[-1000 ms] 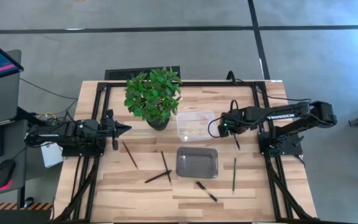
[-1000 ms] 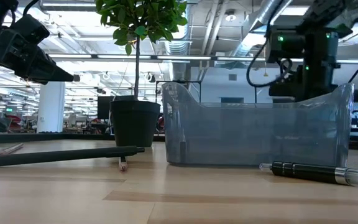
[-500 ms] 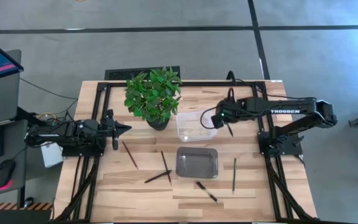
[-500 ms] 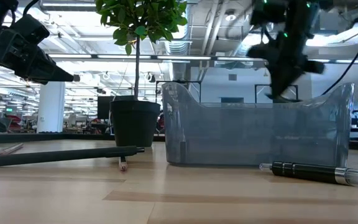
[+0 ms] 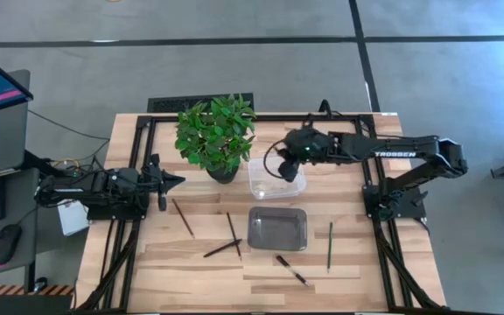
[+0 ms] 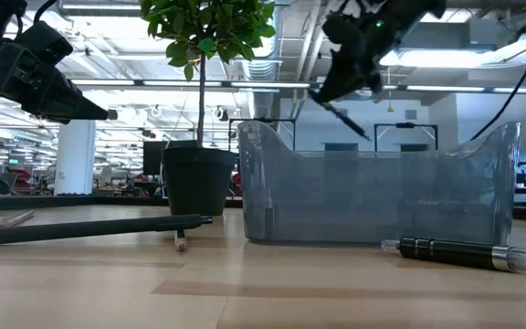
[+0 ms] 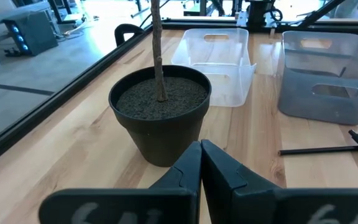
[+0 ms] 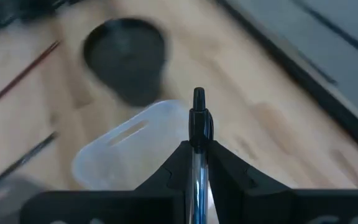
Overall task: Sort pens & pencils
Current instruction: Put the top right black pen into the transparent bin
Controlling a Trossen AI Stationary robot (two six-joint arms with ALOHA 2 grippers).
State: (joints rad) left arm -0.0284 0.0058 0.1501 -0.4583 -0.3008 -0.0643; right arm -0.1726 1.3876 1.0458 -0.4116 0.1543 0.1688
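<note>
Right gripper (image 5: 285,168) over the clear bin (image 5: 261,185), jaws pinching one pen (image 8: 198,134), long axis crosswise to the fingers. Five more sticks (image 5: 182,217) flat on the desk (image 5: 191,267) around the grey tray (image 5: 277,247). Left gripper (image 5: 178,181) at 9 o'clock, jaws pressed together.
</note>
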